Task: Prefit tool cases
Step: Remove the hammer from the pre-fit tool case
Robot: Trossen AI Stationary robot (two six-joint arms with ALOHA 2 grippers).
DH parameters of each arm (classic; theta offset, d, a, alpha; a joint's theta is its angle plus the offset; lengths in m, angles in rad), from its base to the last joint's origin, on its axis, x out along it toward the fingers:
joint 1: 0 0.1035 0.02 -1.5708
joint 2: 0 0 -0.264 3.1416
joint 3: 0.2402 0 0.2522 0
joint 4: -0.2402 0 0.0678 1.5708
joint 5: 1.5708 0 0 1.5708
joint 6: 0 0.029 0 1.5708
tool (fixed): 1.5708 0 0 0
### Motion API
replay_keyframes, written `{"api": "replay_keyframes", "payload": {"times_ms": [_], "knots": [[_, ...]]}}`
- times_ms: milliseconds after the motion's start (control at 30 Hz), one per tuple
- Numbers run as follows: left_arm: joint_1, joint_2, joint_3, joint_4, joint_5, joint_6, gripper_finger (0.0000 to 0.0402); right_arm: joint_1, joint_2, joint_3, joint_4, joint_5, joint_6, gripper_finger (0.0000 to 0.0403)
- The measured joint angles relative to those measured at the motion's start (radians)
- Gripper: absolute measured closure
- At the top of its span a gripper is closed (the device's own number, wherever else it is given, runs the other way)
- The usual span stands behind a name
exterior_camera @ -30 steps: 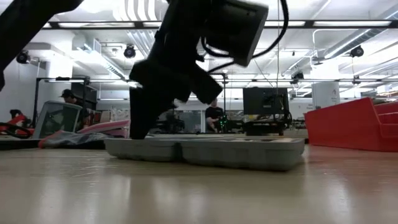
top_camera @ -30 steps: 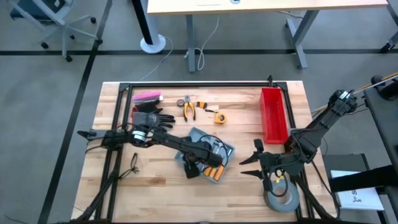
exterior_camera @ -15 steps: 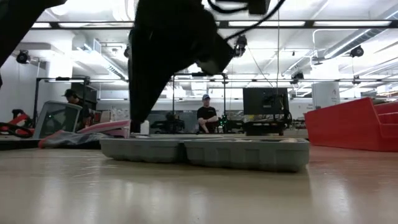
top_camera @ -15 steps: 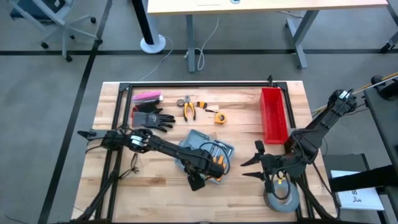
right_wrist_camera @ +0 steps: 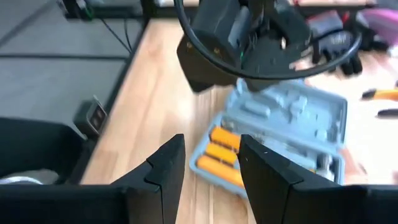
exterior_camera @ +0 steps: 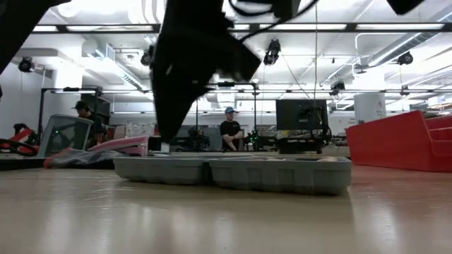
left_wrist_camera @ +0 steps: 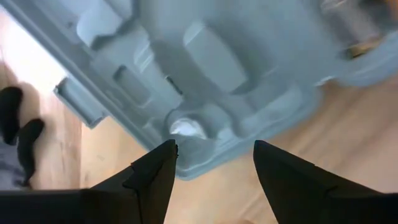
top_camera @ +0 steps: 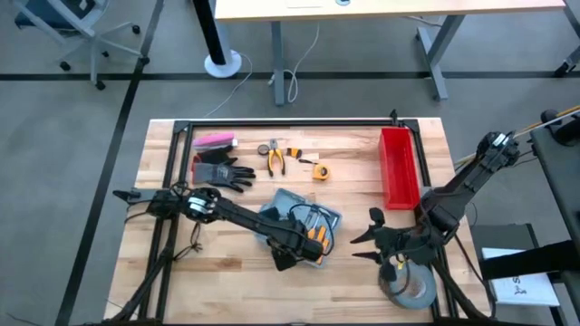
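The tool case [top_camera: 292,214] lies open and flat on the wooden table, grey-blue, with orange tools in its near half [right_wrist_camera: 225,154]. My left gripper [top_camera: 288,260] points steeply down at the case's left edge. In the left wrist view my left gripper [left_wrist_camera: 214,163] is open, and the case's moulded tray corner [left_wrist_camera: 199,134] shows between and beyond the fingertips. In the low view the gripper's finger [exterior_camera: 168,134] ends just above the case's top [exterior_camera: 282,173]. My right gripper [top_camera: 365,246] hangs open to the right of the case, pointing toward it, with nothing between its fingers.
A red bin [top_camera: 399,167] stands at the back right. A grey tape roll [top_camera: 412,288] lies under my right arm at the near right edge. A black glove [top_camera: 224,172], pliers [top_camera: 275,159], a yellow tape measure [top_camera: 319,170] and a pink object [top_camera: 215,140] lie behind the case.
My left gripper has moved slightly toward the table's near edge and a little up, turning about its own axis, and now stands over the case's left edge. The case has turned a little on the table.
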Motion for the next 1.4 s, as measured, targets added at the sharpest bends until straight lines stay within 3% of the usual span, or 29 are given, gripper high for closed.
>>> {"api": "replay_keyframes", "payload": {"times_ms": [333, 533, 767, 933, 1067, 1400], "knots": [[0.005, -0.095, -0.251, 0.143, -0.025, 0.012, 0.0211, 0.0, 0.08, 0.0, 0.018, 0.0, 0.031, 0.0272], [0.005, -0.161, -0.368, 0.252, 0.039, -0.011, 0.0216, 0.002, 0.068, 0.0, 0.015, 0.001, 0.034, 0.0272], [-0.015, -0.184, -0.424, 0.402, 0.17, -0.033, 0.0214, 0.002, 0.05, 0.0, 0.011, 0.002, 0.029, 0.0272], [-0.036, -0.186, -0.406, 0.464, 0.177, -0.07, 0.0221, 0.002, 0.039, 0.0, 0.004, 0.002, 0.02, 0.0272], [-0.049, -0.226, -0.369, 0.497, 0.088, -0.082, 0.0226, 0.002, 0.012, 0.0, -0.016, 0.006, 0.012, 0.0272], [-0.073, -0.48, -0.361, 0.793, -0.204, 0.025, 0.0246, 0.002, -0.112, 0.0, -0.052, 0.011, -0.035, 0.0272]]}}
